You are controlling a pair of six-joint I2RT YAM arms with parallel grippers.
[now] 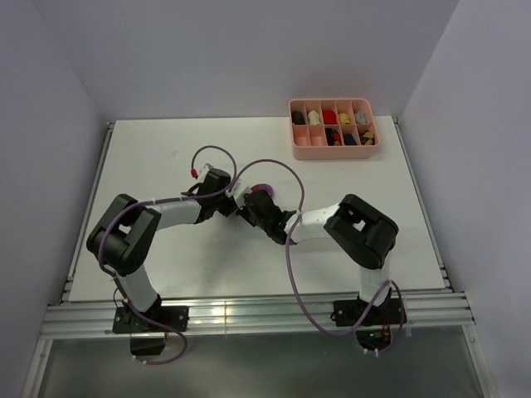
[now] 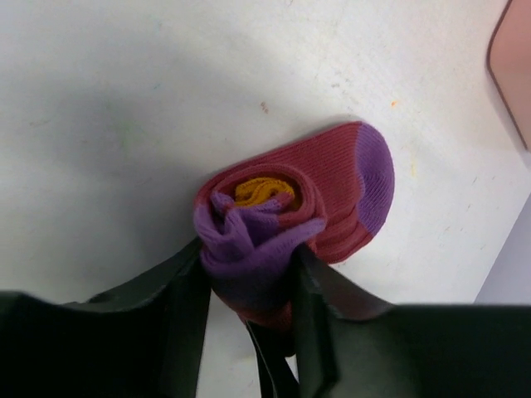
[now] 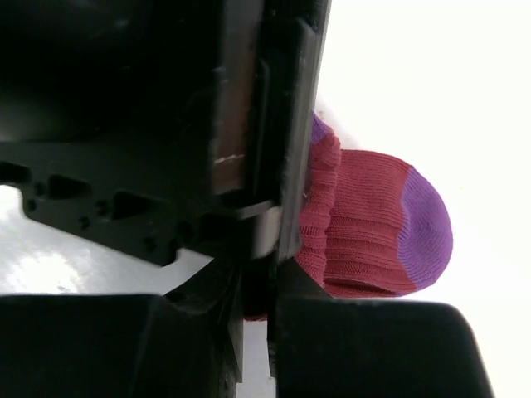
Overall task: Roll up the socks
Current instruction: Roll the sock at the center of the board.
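The socks (image 2: 332,178) lie mid-table as a dark red roll with a purple toe sticking out and an orange cuff coiled at the centre. My left gripper (image 2: 253,290) is opening around the roll's purple near end, one finger on each side. In the right wrist view the socks (image 3: 365,224) show red ribbing and the purple toe. My right gripper (image 3: 257,307) is shut, with a thin fold of red sock pinched between its fingers. From above, both grippers meet at the socks (image 1: 264,189): left gripper (image 1: 243,204), right gripper (image 1: 264,214).
A pink divided tray (image 1: 333,149) holding several small rolled sock bundles stands at the back right; its corner (image 2: 510,66) shows in the left wrist view. The left gripper's black body (image 3: 166,124) fills the upper left of the right wrist view, close against the right fingers.
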